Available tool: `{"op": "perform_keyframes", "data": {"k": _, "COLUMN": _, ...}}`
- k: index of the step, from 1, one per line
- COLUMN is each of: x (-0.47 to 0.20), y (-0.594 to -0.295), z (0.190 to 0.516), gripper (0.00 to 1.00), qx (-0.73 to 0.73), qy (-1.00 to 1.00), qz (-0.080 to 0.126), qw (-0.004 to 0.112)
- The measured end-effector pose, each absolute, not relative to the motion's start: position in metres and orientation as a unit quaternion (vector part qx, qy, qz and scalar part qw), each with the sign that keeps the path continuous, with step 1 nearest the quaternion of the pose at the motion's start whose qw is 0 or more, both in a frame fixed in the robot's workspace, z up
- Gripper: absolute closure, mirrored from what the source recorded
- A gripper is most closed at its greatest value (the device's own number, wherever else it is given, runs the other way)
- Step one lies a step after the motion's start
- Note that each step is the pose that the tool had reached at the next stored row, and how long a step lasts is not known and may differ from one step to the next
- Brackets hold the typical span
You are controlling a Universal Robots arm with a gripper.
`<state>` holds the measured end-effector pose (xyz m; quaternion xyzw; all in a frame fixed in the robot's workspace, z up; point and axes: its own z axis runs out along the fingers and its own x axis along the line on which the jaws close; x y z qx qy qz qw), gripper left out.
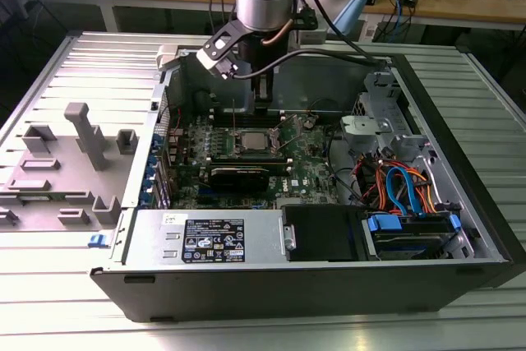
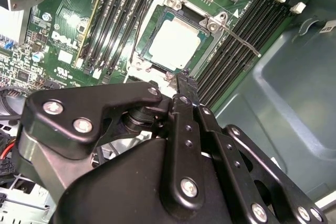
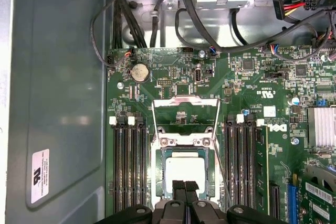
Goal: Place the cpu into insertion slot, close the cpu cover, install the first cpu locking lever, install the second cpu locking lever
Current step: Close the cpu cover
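Observation:
The cpu (image 3: 183,169) lies flat in the insertion slot (image 3: 157,174) on the green motherboard, its dull silver top facing up; I also see the cpu (image 2: 176,40) from the other wrist camera and the cpu (image 1: 251,140) inside the case. The cpu cover (image 3: 185,99) stands flipped open beyond the slot, with green board showing through its window. A thin locking lever (image 2: 239,38) sticks out beside the slot, unlatched. My gripper (image 3: 184,184) is shut with nothing held, its tips some way above the cpu. In the exterior view the gripper (image 1: 261,101) hangs above the board.
Long black memory slots (image 3: 131,166) flank the socket on both sides. A black card (image 1: 240,174) lies in front of the socket, with a power supply (image 1: 209,237) and bundled cables (image 1: 394,182) in the case. A grey fixture (image 1: 78,150) stands at the exterior view's left.

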<state>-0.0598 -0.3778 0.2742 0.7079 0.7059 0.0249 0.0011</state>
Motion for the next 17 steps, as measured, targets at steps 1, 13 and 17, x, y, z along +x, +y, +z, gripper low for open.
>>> {"op": "perform_keyframes", "data": {"k": 1, "x": -0.0591, "y": -0.3778, "z": 0.2743, "gripper": 0.89, "qx": 0.708, "qy": 0.706, "qz": 0.025, "qw": 0.001}}
{"op": "perform_keyframes", "data": {"k": 13, "x": -0.0571, "y": -0.3778, "z": 0.2742, "gripper": 0.89, "qx": 0.708, "qy": 0.706, "qz": 0.025, "qw": 0.001}}
{"op": "perform_keyframes", "data": {"k": 17, "x": -0.0544, "y": -0.3778, "z": 0.2742, "gripper": 0.89, "qx": 0.708, "qy": 0.706, "qz": 0.025, "qw": 0.001}}
